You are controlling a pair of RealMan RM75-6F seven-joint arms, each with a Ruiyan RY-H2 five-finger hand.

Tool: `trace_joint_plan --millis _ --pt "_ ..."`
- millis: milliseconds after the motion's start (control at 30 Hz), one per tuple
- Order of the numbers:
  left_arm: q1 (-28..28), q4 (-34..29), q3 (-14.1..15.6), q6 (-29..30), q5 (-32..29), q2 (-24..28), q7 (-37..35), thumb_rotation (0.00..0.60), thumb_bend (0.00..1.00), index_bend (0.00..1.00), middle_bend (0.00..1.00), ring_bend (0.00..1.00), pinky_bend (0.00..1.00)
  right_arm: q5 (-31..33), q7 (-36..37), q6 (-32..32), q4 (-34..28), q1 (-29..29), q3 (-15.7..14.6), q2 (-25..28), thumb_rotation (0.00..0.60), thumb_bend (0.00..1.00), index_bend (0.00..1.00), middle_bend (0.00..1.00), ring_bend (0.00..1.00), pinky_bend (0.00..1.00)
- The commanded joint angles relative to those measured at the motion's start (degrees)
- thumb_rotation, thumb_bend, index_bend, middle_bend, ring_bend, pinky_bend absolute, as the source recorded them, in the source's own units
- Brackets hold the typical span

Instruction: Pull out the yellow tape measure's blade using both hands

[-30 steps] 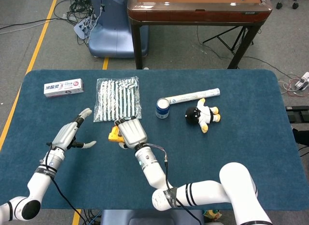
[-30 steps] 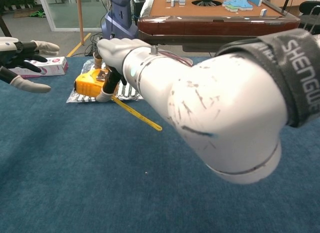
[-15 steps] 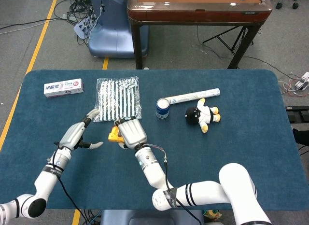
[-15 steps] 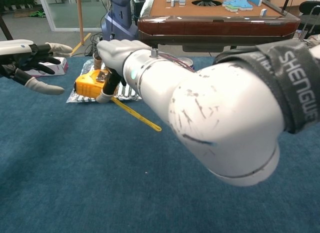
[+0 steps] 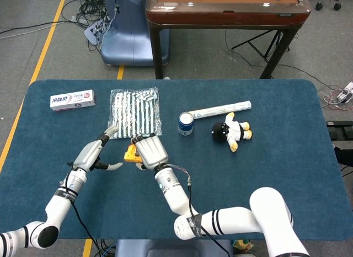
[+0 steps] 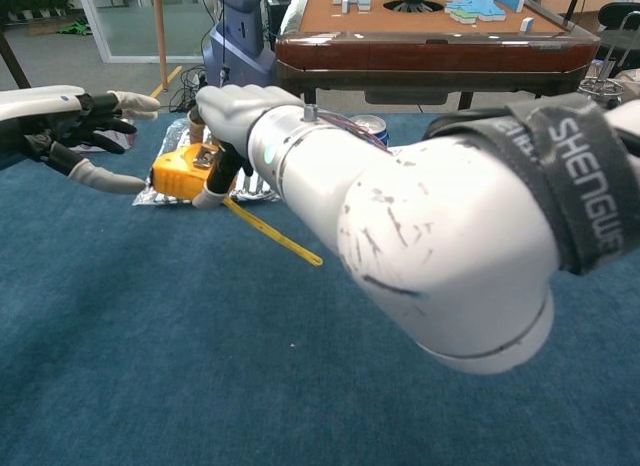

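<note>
The yellow tape measure (image 6: 176,173) is held up above the blue table just in front of a striped packet. A short length of its yellow blade (image 6: 272,232) sticks out toward me above the cloth. My right hand (image 6: 228,108) grips the case from its right side, the hand about level. In the head view that right hand (image 5: 150,150) hides most of the tape measure (image 5: 130,153), and the blade is hidden under the arm. My left hand (image 5: 97,153) is just left of the case, fingers spread and holding nothing; its thumb (image 6: 104,178) nearly reaches the case.
A striped packet (image 5: 134,112) lies right behind the tape measure. A toothpaste box (image 5: 72,100) sits at the far left. A blue can (image 5: 186,123), a white roll (image 5: 220,109) and a small plush toy (image 5: 231,132) are to the right. A brown table (image 5: 226,9) stands beyond.
My left hand has moved right, closing on the tape measure's left side, still spread. The right hand and the tape measure have stayed put.
</note>
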Motion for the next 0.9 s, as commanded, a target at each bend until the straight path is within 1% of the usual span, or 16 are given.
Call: trace_joint_plan --millis 33,767,900 --pt "-0.2 -0.2 0.0 0.0 -0.3 -0.2 0.2 0.600 0.15 0.00 0.00 0.01 0.09 0.0 0.2 -0.3 0.2 0.0 0.1 -0.1 0.600 0.60 0.59 0.61 0.55 0.28" --pt "-0.5 0.0 -0.3 1.4 -2.2 -1.8 1.2 0.600 0.15 0.00 0.00 0.01 0.09 0.2 0.5 -1.0 1.3 0.2 0.7 -0.9 0.600 0.60 0.59 0.61 0.55 0.28" --pt "-0.5 0.2 -0.3 1.6 -2.3 -1.8 1.5 0.600 0.15 0.00 0.00 0.01 0.09 0.2 0.6 -1.3 1.3 0.2 0.7 -0.8 0.600 0.62 0.59 0.61 0.55 0.28"
